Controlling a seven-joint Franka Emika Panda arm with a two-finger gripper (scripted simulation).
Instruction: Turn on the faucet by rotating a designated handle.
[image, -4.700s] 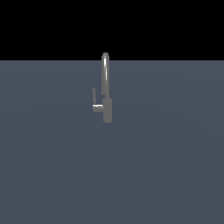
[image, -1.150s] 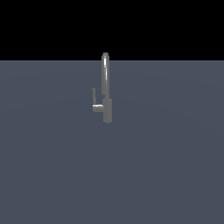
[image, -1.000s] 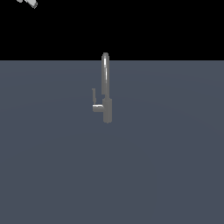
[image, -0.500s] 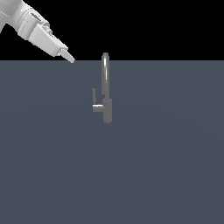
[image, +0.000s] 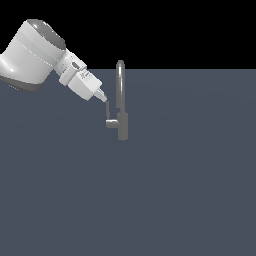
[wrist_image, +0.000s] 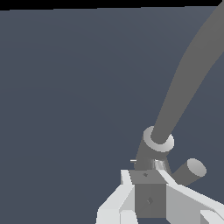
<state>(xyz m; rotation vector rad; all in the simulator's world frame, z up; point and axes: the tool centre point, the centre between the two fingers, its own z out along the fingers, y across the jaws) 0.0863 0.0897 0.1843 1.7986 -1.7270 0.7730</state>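
Grey metallic faucet (image: 121, 107) is standing upright on a flat dark blue-grey surface (image: 175, 190), approx. centre of the exterior view, slightly toward that view's left. Thick cylindrical base is sitting at the bottom; narrow spout is rising from it and arching over at the top. A short horizontal stub is projecting from the body toward the exterior view's left, carrying the handle (image: 108, 111), a thin lever bar that is pointing upward, parallel to the spout and much shorter than it.

I am reaching in from the exterior view's upper left w/ my white arm (image: 35, 55), wrist angling down toward the faucet. My gripper (image: 102, 97) is sitting at the upper end of the handle, just beside the spout. Contact vs. small gap: cannot tell from the exterior view.

In the wrist view, my white fingers (wrist_image: 114, 203) are spreading apart to either side of a grey block-shaped part (wrist_image: 149, 197), which is lying between them w/ the faucet (wrist_image: 183, 92) body running away beyond it. Fingers are looking set at approx. the width of that part; whether they are actually clamping it or only flanking it, I cannot tell.
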